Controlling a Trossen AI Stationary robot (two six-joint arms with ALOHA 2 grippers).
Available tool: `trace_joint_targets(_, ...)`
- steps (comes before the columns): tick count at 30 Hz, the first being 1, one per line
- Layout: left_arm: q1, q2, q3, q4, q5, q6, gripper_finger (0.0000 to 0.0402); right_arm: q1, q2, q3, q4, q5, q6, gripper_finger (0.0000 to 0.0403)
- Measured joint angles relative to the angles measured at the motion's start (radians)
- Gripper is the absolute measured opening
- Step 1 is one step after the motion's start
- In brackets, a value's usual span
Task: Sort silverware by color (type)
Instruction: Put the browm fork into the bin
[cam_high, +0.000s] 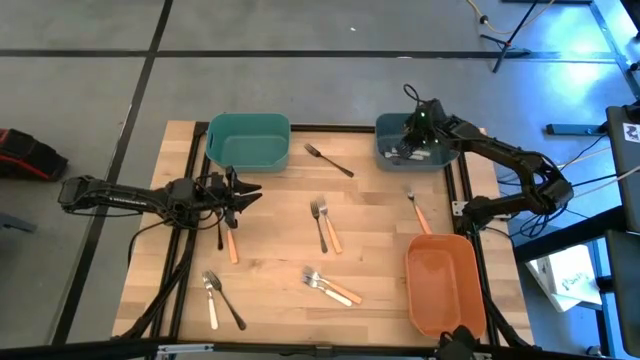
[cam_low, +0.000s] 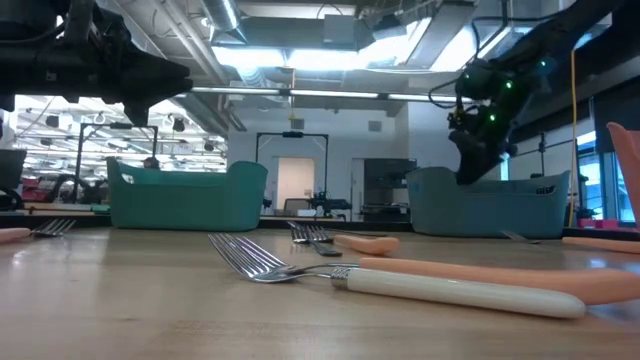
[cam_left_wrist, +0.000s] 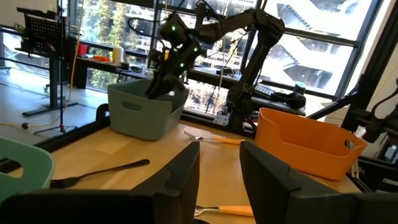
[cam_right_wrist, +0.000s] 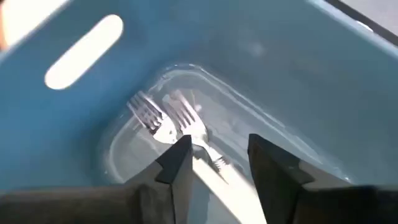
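Right hand (cam_high: 408, 148): lowered inside the grey-blue bin (cam_high: 383, 128) at the far right of the worktop (cam_high: 270, 215). In the right wrist view its fingers (cam_right_wrist: 177, 162) stand apart with a clear gap — nothing is clamped between them.

Contents of grey-blue bin: two cream-handled forks (cam_right_wrist: 180, 134) lie on the bin floor, tines side by side, directly below the parted fingers.

Left hand (cam_high: 248, 195): held above the worktop at the left, just near of the teal bin (cam_high: 248, 140). The left wrist view shows its fingers (cam_left_wrist: 186, 171) partly open, and nothing sits between them.

Silverware on the worktop:
- dark metal fork (cam_high: 329, 160) — far centre, between the teal bin and the grey-blue bin.
- orange-handled fork (cam_high: 229, 240) — just under the left hand, on the boards.
- pair of forks (cam_high: 325, 225) at centre, one dark and one orange-handled, lying side by side.
- orange-handled fork at right (cam_high: 418, 212) — between the grey-blue bin and the orange bin (cam_high: 445, 288).
- cream and orange-handled forks (cam_high: 330, 286) — near centre, crossing each other.
- cream-handled fork (cam_high: 212, 298) and a dark utensil (cam_high: 230, 305) — near left corner, close together.

Orange bin: near right corner; nothing lies in it.

Low view: the cream-handled fork (cam_low: 400, 285) lies closest, its tines pointing left.
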Motion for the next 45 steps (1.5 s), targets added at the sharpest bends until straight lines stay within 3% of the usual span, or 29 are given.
trace_joint_targets(5,0.000,0.000,0.000,-0.001,0.015,-0.001,0.0110,0.081,-0.007,0.072,-0.048,-0.024,0.000,0.0154)
trace_joint_targets(13,-0.001,0.037,0.008,-0.004,0.015,-0.004,0.0110,0.358,-0.010,0.101,0.026,-0.014,0.009,0.0154)
trace_joint_targets(26,-0.090,0.271,0.094,-0.003,0.021,-0.005,0.0110,0.769,0.043,0.088,0.172,0.057,0.162,0.0154)
trace_joint_targets(35,-0.178,0.393,0.139,-0.001,0.019,-0.007,0.0110,0.899,0.233,0.088,0.289,0.076,0.315,0.0154)
trace_joint_targets(45,-0.237,0.437,0.141,-0.003,0.015,-0.026,0.0110,0.986,0.411,0.087,0.530,0.097,0.522,0.0154)
